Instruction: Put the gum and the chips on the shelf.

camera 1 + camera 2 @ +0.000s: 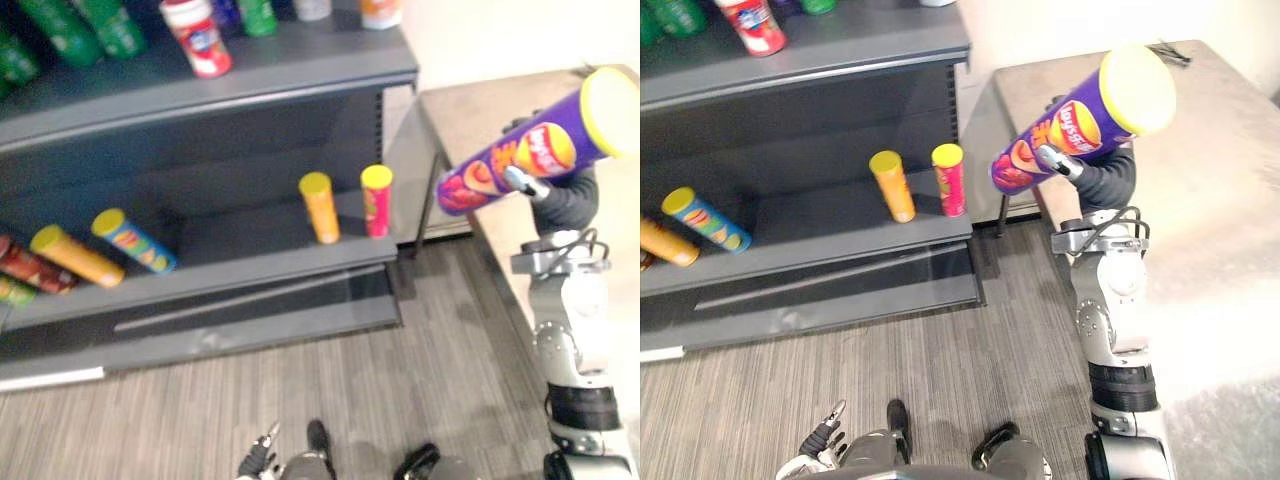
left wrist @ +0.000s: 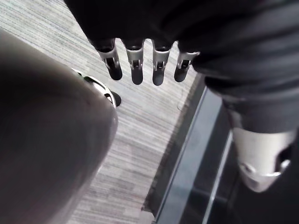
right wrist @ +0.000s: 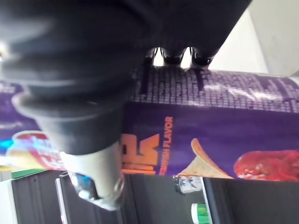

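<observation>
A purple chips can (image 1: 520,160) with a yellow lid is held tilted in the air, to the right of the dark grey shelf (image 1: 250,262) and above the table's near edge. My right hand (image 1: 1105,180) is shut on it, fingers round its middle; the right wrist view shows the fingers (image 3: 173,56) wrapped over the can (image 3: 224,135). My left hand (image 1: 825,435) hangs low over the floor with its fingers (image 2: 135,60) straight and nothing in them.
On the shelf's middle board stand an orange can (image 1: 320,207) and a red can (image 1: 376,200); a blue can (image 1: 135,240) and an orange can (image 1: 78,256) stand at its left. The top board carries a red-and-white tub (image 1: 198,38) and green bottles (image 1: 80,30). A pale table (image 1: 1220,200) is at the right.
</observation>
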Controlling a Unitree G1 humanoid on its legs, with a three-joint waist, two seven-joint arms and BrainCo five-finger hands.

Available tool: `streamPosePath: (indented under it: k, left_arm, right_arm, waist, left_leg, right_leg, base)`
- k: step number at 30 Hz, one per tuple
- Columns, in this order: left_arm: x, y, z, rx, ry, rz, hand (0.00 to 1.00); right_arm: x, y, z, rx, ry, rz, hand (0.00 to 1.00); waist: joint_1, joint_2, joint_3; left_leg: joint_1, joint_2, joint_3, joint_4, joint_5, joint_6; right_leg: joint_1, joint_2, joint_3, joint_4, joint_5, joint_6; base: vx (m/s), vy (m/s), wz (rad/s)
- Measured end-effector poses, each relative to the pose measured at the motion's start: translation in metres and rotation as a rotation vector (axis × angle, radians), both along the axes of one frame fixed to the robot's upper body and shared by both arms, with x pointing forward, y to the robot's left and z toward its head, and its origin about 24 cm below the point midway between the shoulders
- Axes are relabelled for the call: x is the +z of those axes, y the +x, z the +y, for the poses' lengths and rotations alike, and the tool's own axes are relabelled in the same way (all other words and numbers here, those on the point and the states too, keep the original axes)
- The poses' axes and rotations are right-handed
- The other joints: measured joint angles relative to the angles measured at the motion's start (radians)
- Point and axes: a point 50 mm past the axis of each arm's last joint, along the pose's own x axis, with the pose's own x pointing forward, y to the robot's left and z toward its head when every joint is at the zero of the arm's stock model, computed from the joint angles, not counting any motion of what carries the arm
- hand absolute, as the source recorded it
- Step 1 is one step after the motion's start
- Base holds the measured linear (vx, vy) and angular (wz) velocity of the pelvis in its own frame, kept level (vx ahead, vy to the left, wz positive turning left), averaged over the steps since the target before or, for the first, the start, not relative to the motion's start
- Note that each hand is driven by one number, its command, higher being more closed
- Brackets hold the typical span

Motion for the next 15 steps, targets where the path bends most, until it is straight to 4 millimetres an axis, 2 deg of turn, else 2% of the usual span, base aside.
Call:
streamPosePath:
  k: [1, 3, 4, 5, 7, 9, 11, 15]
  left_arm:
    - [0.0, -0.001, -0.001, -0.001, -0.002, 0.004, 0.0]
    - [-0.001, -0.003, 0.0, -0.019, 0.008, 0.016, 0.0]
    - [-0.001, -0.003, 0.0, -0.026, 0.013, 0.016, 0.0]
    - [0.0, 0.0, 0.005, -0.029, 0.026, 0.009, 0.0]
    - [0.002, 0.002, 0.01, -0.037, 0.04, 0.005, 0.0]
    - [0.002, -0.001, 0.013, -0.042, 0.051, 0.015, 0.0]
    - [0.001, -0.005, 0.015, -0.041, 0.052, 0.026, 0.0]
    - [-0.001, -0.015, 0.015, -0.038, 0.047, 0.047, 0.0]
  right_arm:
    - [-0.003, -0.001, -0.004, -0.021, 0.006, 0.012, 1.0]
    - [-0.008, -0.003, -0.008, -0.049, 0.021, 0.03, 1.0]
    - [-0.009, -0.004, -0.01, -0.056, 0.026, 0.033, 1.0]
    - [-0.013, -0.004, -0.01, -0.074, 0.045, 0.041, 1.0]
    - [-0.016, -0.006, -0.009, -0.091, 0.05, 0.051, 1.0]
    - [-0.014, -0.009, -0.009, -0.114, 0.028, 0.038, 1.0]
    - [-0.013, -0.012, -0.009, -0.127, 0.026, 0.032, 1.0]
    - [-0.014, -0.012, -0.008, -0.143, 0.005, 0.035, 1.0]
  waist:
    - [-0.001, 0.016, -0.008]
    - [0.0, 0.022, -0.007]
    - [0.001, 0.02, -0.005]
    - [0.004, -0.003, 0.006]
    - [0.008, -0.019, 0.009]
    - [0.012, -0.019, 0.012]
    - [0.029, -0.014, 0.015]
    - [0.031, -0.007, 0.022]
  left_leg:
    - [0.029, 0.004, 0.002, -0.037, -0.008, -0.015]
    - [0.058, 0.0, 0.007, -0.121, -0.027, -0.045]
    - [0.06, -0.003, 0.013, -0.132, -0.039, -0.039]
    - [0.06, -0.023, 0.013, -0.133, -0.038, -0.033]
    - [0.059, -0.052, 0.006, -0.131, -0.041, -0.007]
    - [0.06, -0.082, -0.007, -0.131, -0.051, 0.008]
    - [0.064, -0.089, 0.0, -0.133, -0.059, 0.02]
    - [0.078, -0.088, 0.001, -0.151, -0.055, 0.019]
  right_leg:
    - [0.0, 0.0, -0.012, 0.001, 0.007, 0.002]
    - [-0.006, 0.0, -0.034, 0.002, 0.037, 0.005]
    - [-0.006, -0.002, -0.04, 0.001, 0.046, 0.008]
    - [-0.002, -0.02, -0.04, -0.003, 0.069, 0.014]
    - [0.01, -0.038, -0.037, -0.021, 0.103, 0.026]
    - [0.021, -0.043, -0.014, -0.058, 0.139, 0.045]
    - [0.024, -0.031, 0.017, -0.095, 0.16, 0.058]
    - [0.04, -0.003, 0.043, -0.136, 0.176, 0.062]
  base:
    - [-0.08, 0.094, 0.53]
    - [-0.13, 0.174, 0.3]
    - [-0.14, 0.185, 0.24]
    - [-0.13, 0.2, 0.21]
    - [-0.12, 0.203, 0.21]
    - [-0.09, 0.204, 0.14]
    - [-0.07, 0.15, -0.08]
    - [-0.04, 0.089, -0.03]
